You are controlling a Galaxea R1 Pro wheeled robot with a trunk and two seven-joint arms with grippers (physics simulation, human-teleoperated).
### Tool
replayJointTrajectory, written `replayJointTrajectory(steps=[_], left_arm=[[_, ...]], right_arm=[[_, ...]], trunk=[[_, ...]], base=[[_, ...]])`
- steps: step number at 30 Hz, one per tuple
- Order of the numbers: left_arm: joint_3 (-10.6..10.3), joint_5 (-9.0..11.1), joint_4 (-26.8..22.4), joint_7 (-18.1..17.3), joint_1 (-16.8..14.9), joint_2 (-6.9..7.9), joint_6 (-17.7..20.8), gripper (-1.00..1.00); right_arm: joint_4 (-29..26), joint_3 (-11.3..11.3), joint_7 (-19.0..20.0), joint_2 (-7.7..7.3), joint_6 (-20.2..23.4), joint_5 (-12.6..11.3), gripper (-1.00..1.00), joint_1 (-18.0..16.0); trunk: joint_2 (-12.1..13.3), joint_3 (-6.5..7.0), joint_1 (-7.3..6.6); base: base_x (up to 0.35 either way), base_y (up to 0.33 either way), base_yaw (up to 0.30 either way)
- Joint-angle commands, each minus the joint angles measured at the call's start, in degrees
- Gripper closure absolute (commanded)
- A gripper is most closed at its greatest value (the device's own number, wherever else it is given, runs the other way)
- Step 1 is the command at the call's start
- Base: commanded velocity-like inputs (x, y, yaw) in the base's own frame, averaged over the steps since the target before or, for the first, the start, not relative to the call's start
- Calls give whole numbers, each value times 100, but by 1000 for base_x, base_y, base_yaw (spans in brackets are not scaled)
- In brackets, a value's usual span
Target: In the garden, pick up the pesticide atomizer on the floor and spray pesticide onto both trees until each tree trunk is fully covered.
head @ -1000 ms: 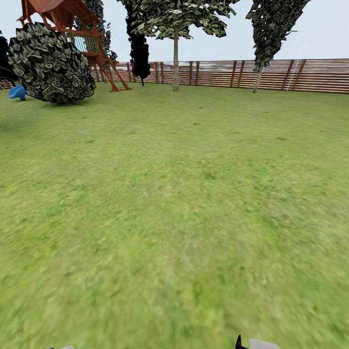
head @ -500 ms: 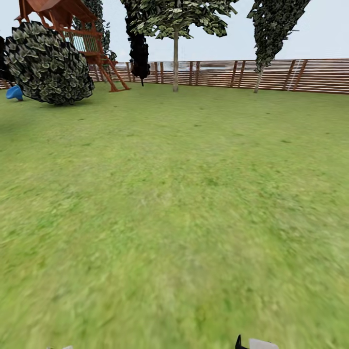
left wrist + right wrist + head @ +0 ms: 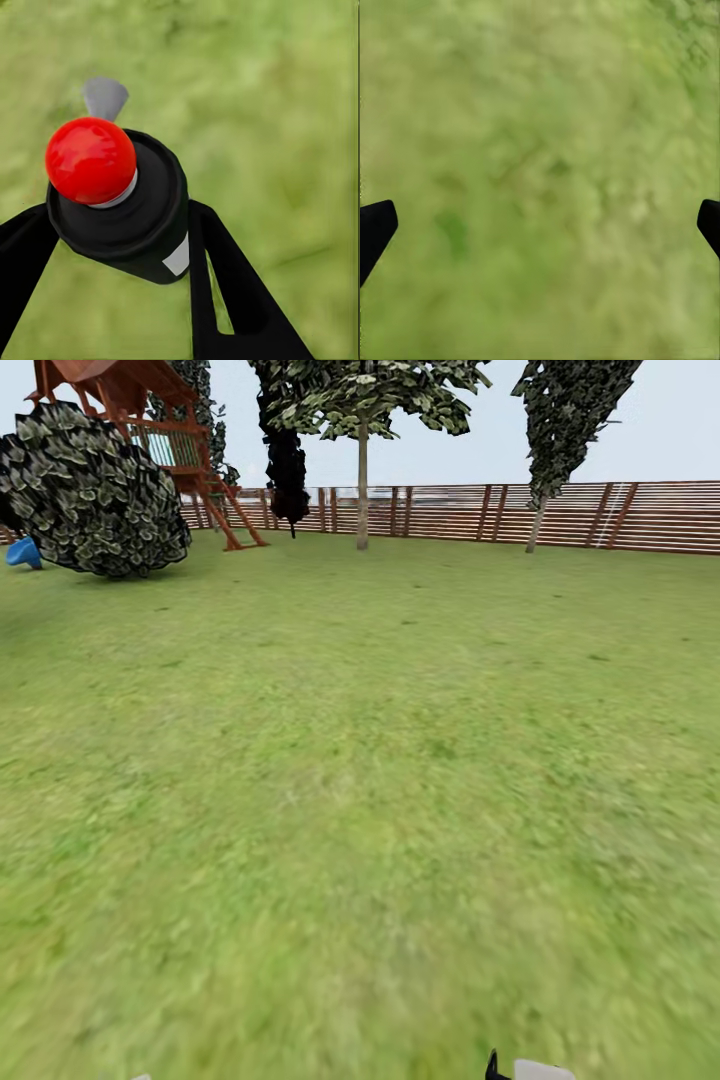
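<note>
left wrist view: left gripper (image 3: pixel 112 247) pinching pesticide atomizer (image 3: pixel 124 206) above grass (image 3: pixel 270 97). right gripper (image 3: pixel 540 225) spread wide. head view: fence (image 3: pixel 560 515), thin-stemmed tree (image 3: pixel 362 470); arms cut off.

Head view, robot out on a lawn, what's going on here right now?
The robot is out in the garden, facing open grass lawn with a wooden fence and a play tower far ahead. Its left hand is shut on the pesticide atomizer, red top up, carried above the grass. The right hand is open and empty. No spraying is under way; no thick trunk stands close by.
</note>
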Motion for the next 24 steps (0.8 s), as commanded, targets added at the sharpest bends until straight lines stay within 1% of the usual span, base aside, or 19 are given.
replayJointTrajectory(steps=[1, 24], left_arm=[[0, 2, -1, -5, 3, 0, 0, 100], [8, 2, -1, -44, -3, 0, 0, 100]], right_arm=[[0, 0, 0, 0, -1, 0, -100, 0], [0, 0, 0, 1, 0, 0, -100, 0]], trunk=[[0, 0, 0], [0, 0, 0]], base=[[338, 0, 0], [339, 0, 0]])
